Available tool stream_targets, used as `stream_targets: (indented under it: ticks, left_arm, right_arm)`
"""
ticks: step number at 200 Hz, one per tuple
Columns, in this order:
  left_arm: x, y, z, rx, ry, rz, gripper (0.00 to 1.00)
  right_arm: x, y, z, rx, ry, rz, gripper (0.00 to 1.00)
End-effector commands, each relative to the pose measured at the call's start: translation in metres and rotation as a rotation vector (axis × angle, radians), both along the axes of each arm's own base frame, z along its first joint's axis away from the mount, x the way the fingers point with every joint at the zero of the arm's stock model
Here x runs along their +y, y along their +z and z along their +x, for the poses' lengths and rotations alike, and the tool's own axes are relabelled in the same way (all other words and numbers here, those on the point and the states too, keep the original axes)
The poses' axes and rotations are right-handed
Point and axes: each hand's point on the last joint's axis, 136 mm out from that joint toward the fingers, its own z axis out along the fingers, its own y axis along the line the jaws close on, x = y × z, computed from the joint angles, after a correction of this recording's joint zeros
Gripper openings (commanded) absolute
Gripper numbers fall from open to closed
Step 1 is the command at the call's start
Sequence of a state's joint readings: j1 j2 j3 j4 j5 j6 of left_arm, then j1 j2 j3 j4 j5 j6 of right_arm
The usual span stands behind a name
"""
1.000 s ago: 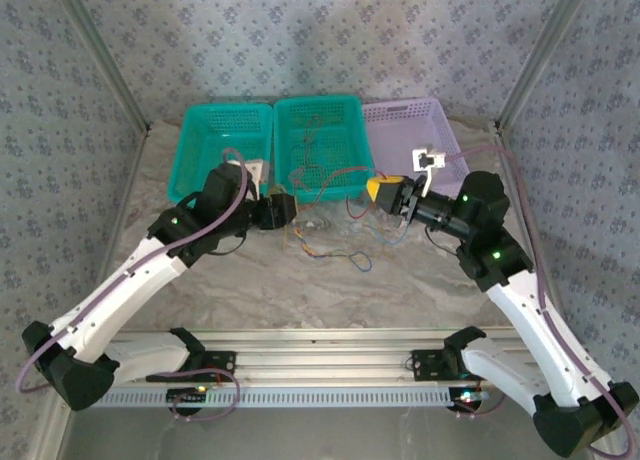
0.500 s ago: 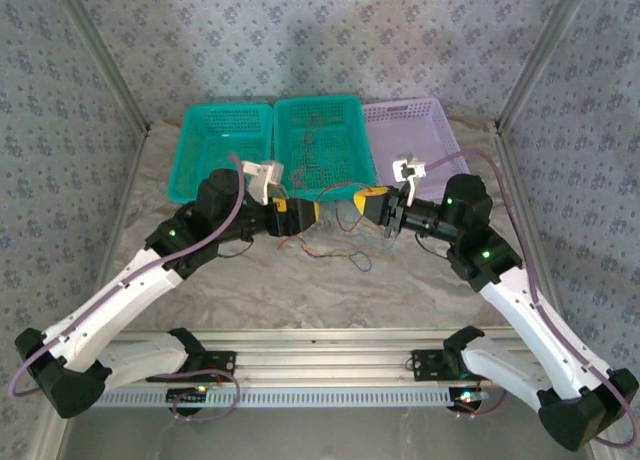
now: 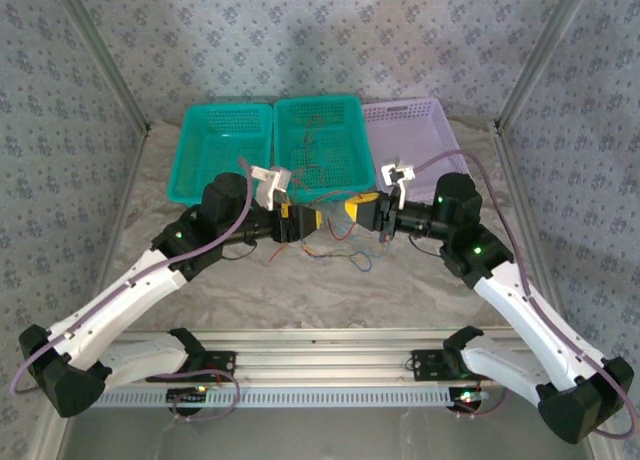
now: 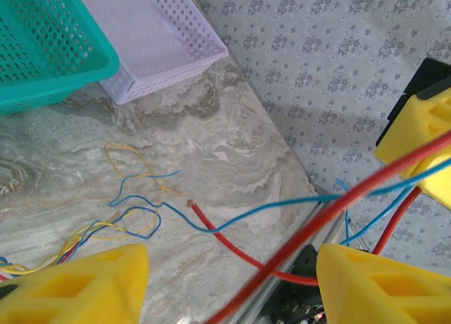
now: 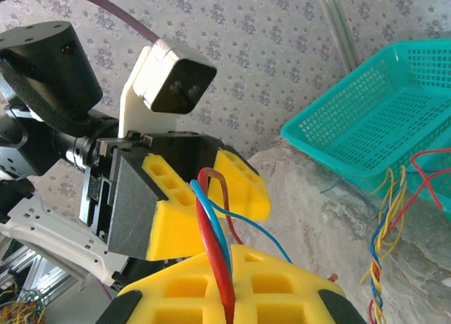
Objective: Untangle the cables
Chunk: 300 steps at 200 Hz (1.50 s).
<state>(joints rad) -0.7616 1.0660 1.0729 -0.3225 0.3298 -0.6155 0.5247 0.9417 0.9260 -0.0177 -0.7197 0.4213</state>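
Judging by how they droop and curl, the cables (image 3: 330, 242) are light, limp threads with slick insulation. I expect them to slip through a loose pinch, kink if yanked, and tighten their knot under a hard pull. The best place to take hold, I think, is a free run of one strand just beside a crossing, never the whole bundle. My right hand (image 5: 227, 296) is closed on a red strand (image 5: 215, 246) and a blue strand (image 5: 204, 210), both pinched between its yellow pads and arching up out of the grip. My left hand (image 4: 227, 289) stands parted at a middling gap and holds nothing. A red strand runs slantwise through that gap, touching neither finger as far as I can tell, and a blue one crosses just beyond it. From overhead the two hands face each other tip to tip, near one another, just in front of the middle teal basket (image 3: 318, 101), with strands bridging them. The rest of the tangle, blue and yellow-orange loops (image 4: 123, 149), lies slack on the surface (image 4: 211, 127) beneath my left hand, and further strands trail over the basket's front rim.
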Motion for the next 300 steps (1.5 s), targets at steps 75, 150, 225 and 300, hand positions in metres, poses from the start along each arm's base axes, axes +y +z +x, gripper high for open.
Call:
stream_targets:
  ticks: [75, 150, 225, 300]
  left_arm:
    - [0.001, 0.009, 0.001, -0.049, 0.010, -0.019, 0.00]
    - [0.014, 0.013, 0.017, -0.069, 0.136, -0.012, 0.00]
    - [0.025, 0.043, 0.030, -0.118, 0.225, -0.009, 0.00]
    - [0.025, 0.061, 0.037, -0.092, 0.279, -0.058, 0.00]
  right_arm:
    - [-0.002, -0.037, 0.015, 0.034, -0.080, -0.105, 0.00]
    - [-0.016, -0.096, 0.044, 0.105, -0.233, -0.239, 0.04]
    - [-0.027, -0.133, 0.046, 0.151, -0.294, -0.279, 0.45]
    - [-0.043, -0.141, 0.037, 0.082, -0.363, -0.219, 0.61]
